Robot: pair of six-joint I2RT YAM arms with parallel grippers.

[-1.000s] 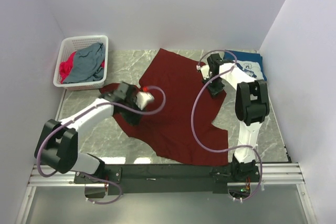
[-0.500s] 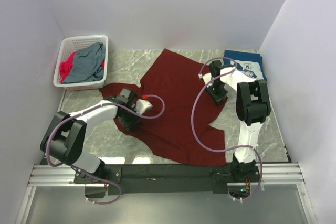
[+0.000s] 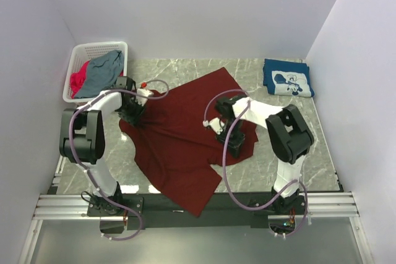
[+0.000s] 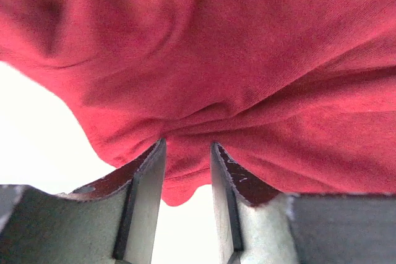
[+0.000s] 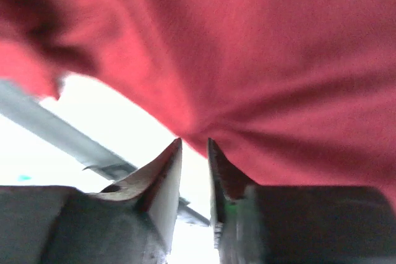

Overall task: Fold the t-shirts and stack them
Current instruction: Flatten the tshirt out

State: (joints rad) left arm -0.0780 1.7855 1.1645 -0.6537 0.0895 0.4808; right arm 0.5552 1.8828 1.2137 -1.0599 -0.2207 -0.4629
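Rumpled, creased maroon t-shirt (image 3: 179,143) right of white lattice basket (image 3: 102,46), edges unclamped under left gripper (image 4: 188,151) and right gripper (image 5: 194,148). Inside basket: grey-blue t-shirt (image 3: 102,73), pink t-shirt (image 3: 77,82).

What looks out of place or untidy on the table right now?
The maroon shirt lies wrinkled and askew, and its near corner hangs over the table edge onto the black rail.
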